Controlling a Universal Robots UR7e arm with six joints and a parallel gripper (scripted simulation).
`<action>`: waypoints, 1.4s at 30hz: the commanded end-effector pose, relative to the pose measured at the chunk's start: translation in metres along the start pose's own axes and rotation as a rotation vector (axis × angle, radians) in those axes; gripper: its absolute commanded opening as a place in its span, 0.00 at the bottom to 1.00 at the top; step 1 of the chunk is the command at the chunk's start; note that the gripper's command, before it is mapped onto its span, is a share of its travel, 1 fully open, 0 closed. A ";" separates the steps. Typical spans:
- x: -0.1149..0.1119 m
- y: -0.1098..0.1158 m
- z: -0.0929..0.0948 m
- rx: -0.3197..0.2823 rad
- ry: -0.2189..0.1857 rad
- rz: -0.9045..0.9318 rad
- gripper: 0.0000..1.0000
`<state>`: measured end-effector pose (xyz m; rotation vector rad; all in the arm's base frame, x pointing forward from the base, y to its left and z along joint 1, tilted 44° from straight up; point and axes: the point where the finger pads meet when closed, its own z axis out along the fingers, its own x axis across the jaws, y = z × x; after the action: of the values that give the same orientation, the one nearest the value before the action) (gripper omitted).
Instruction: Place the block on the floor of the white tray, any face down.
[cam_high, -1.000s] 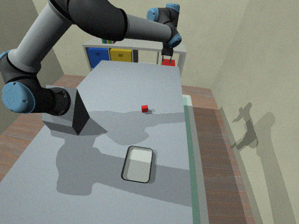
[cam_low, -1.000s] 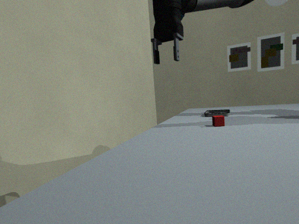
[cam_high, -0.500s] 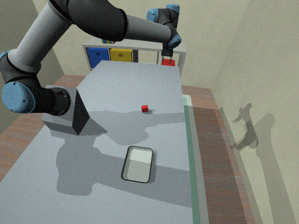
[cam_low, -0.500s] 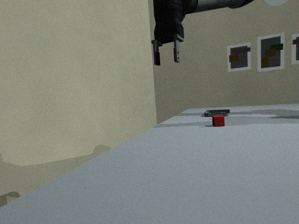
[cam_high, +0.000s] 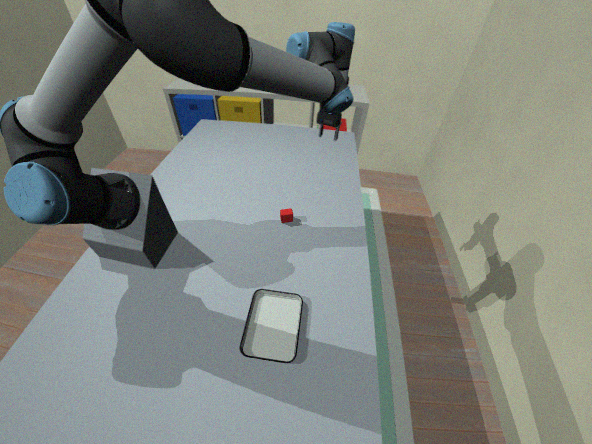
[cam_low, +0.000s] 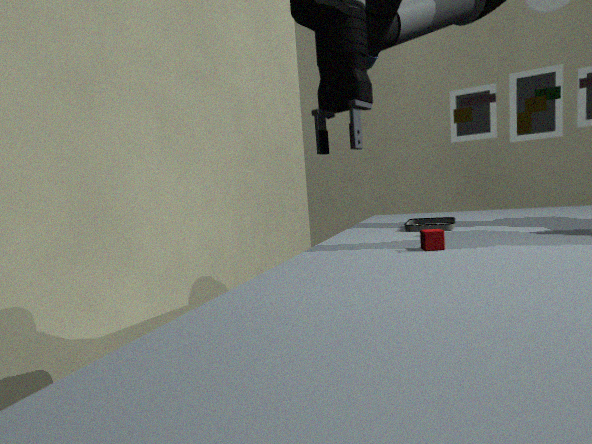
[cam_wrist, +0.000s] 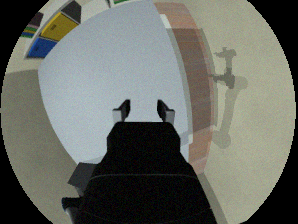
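one block (cam_high: 286, 215), one tray (cam_high: 248, 320), one gripper (cam_high: 329, 134)

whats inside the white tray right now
Nothing shows inside the white tray: the top view shows only its bare pale floor, partly in shadow. The red block sits apart on the grey table. The exterior view's low angle hides the tray floor behind its rim.

The arm (cam_high: 280, 65) reaches far out, its hand (cam_low: 339, 145) pointing down, fingers wide apart
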<state>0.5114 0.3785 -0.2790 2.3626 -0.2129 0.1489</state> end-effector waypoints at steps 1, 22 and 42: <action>0.010 0.038 0.025 0.016 0.007 0.163 1.00; 0.004 0.148 0.083 0.015 0.002 0.556 1.00; -0.030 0.257 0.118 0.002 0.003 0.901 1.00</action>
<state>0.4419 0.1309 -0.2036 2.1103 -1.1881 0.5213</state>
